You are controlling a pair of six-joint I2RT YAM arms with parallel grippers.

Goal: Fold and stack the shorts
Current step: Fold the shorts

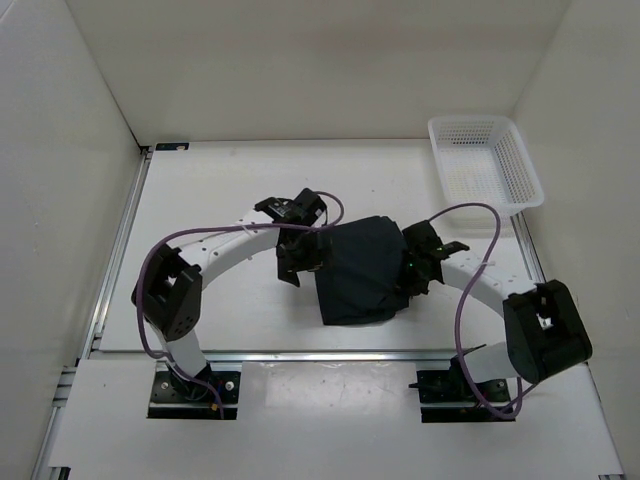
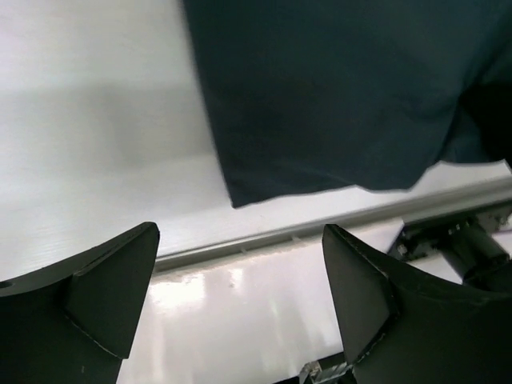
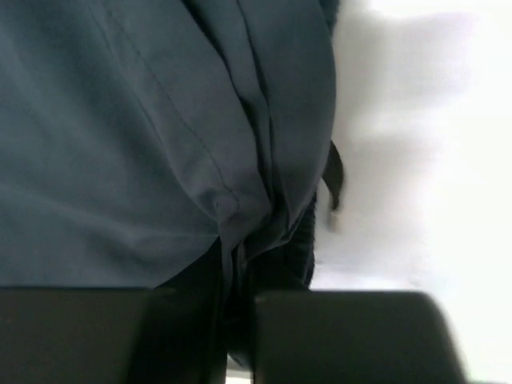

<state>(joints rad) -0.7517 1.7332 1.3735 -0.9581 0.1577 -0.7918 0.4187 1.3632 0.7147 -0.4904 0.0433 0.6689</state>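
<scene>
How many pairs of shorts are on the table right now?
1 that shows: dark shorts at the middle of the table, bunched in folds. A second pair could lie hidden under them.

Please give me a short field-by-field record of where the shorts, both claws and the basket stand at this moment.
garment: dark navy shorts, bunched into a compact shape, lying mid-table
left claw: open, nothing between its fingers, just off the shorts' left edge
right claw: closed on a fold of fabric at the shorts' right edge
basket: white mesh, far right corner, apart from the shorts, looks empty
stack: none visible; only one pair in view
</scene>
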